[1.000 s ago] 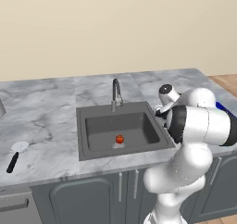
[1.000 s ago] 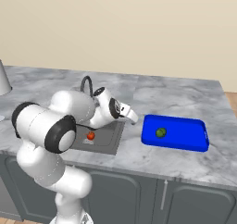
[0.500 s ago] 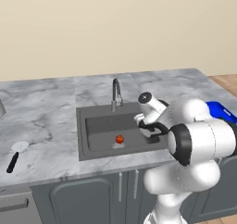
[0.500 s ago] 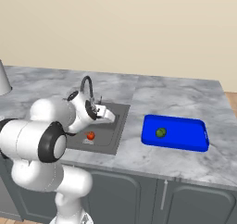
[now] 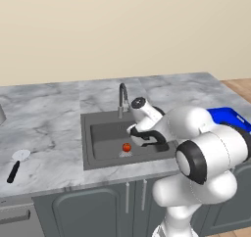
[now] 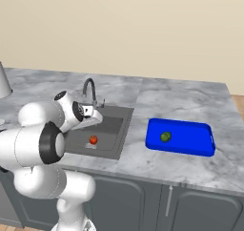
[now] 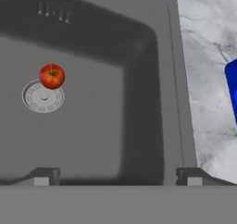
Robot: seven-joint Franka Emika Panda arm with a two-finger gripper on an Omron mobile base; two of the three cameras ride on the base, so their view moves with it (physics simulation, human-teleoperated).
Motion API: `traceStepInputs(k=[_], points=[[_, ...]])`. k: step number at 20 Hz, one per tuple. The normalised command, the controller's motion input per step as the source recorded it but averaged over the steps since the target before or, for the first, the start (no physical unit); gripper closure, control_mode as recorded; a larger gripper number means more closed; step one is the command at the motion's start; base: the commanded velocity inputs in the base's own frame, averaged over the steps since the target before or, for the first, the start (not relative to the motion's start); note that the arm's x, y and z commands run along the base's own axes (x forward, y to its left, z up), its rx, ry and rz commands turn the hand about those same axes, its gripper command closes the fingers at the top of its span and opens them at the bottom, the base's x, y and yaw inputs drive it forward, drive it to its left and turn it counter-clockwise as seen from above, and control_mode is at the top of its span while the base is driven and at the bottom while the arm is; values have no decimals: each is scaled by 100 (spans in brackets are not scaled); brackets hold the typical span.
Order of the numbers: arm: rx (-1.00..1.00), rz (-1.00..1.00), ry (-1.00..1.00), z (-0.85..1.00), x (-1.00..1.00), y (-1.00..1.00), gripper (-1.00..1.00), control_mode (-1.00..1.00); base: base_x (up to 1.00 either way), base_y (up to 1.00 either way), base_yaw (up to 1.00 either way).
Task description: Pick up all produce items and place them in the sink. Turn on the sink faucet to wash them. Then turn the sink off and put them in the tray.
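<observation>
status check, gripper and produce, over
Gripper open, empty, over the sink. Tomato in basin beside the drain. Green one in the blue tray. Nothing blocking the tomato.

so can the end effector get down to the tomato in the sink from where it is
Probably yes. The open end effector hangs over the sink, and the tomato sits bare by the drain with nothing over it; it lies off to one side, so the hand must shift across first.
</observation>
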Motion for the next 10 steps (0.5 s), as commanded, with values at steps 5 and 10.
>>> traceStepInputs(k=[5,10], points=[[0,8,6,-10,0,28,-100,-100,0,0,0],[0,3,7,-16,1,8,-100,-100,0,0,0]])
